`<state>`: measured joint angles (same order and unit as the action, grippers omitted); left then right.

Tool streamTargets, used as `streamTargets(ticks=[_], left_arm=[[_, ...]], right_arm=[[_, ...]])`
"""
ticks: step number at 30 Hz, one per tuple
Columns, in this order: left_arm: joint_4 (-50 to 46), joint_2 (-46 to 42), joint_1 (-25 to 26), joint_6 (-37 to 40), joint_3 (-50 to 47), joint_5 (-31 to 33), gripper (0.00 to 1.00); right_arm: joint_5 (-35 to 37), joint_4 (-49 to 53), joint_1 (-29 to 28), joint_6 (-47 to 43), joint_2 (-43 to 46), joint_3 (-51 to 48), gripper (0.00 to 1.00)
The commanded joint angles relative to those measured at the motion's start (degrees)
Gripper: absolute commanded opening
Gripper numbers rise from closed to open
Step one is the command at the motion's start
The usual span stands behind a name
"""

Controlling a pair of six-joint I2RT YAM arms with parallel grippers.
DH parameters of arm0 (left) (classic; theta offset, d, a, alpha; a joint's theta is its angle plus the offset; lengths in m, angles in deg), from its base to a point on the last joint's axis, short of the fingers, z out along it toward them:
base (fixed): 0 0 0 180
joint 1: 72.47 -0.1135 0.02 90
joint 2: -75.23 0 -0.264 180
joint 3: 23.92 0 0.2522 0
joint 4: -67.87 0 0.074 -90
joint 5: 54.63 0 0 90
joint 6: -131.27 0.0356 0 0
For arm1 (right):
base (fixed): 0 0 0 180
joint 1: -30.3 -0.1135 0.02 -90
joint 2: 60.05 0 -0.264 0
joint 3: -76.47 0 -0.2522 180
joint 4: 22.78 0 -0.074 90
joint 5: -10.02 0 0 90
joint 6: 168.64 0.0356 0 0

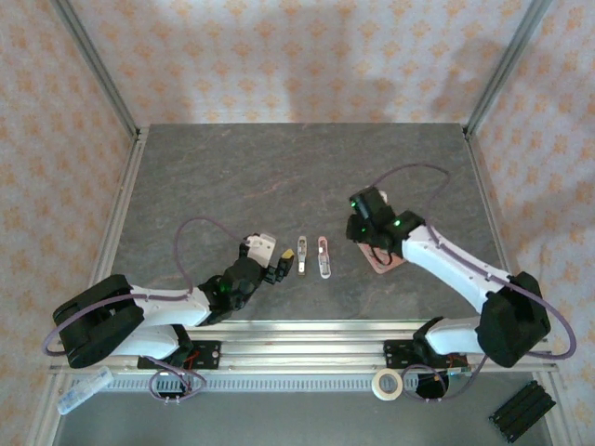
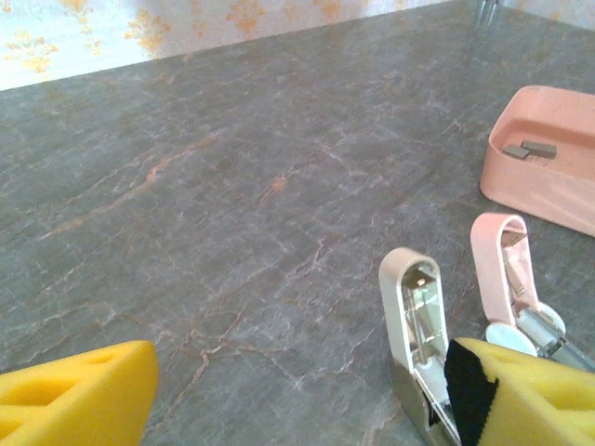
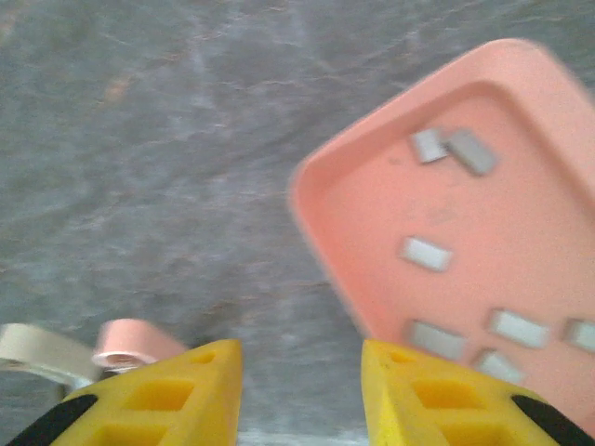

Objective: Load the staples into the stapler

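your right pincer (image 3: 302,372) hangs with its fingers parted, gripping nothing, over the near-left rim of the salmon tray (image 3: 321,223). the staples (image 3: 428,254) lie loose inside it, ahead and to the right of the pincer's gap, the closest just off the right finger. most lie crosswise to your view, slightly slanted. this arm is much the nearer one, wrist tipped down at the desk (image 3: 139,139). your left pincer (image 2: 307,390) is spread wide, one finger at the cream stapler (image 2: 416,316), the pink stapler (image 2: 502,260) just beyond.
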<state>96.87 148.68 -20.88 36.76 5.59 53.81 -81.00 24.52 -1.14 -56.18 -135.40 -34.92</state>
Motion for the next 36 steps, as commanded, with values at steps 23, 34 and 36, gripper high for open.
streamTargets(ticks=[23, 34, 36], left_arm=[[-0.31, 5.99, -1.45, 1.35, 5.60, -1.40, 0.83], [-0.61, 6.12, -1.45, 1.12, 5.96, -1.46, 0.83], [-0.83, 6.01, -1.50, 1.19, 5.96, -1.41, 0.83]], right_arm=[[-4.94, 21.66, 15.37, -40.11, -31.60, 15.64, 0.44], [-2.41, 17.74, 15.42, -38.73, -33.23, 14.32, 0.34], [-1.79, 17.89, 15.37, -38.63, -33.78, 14.36, 0.33]])
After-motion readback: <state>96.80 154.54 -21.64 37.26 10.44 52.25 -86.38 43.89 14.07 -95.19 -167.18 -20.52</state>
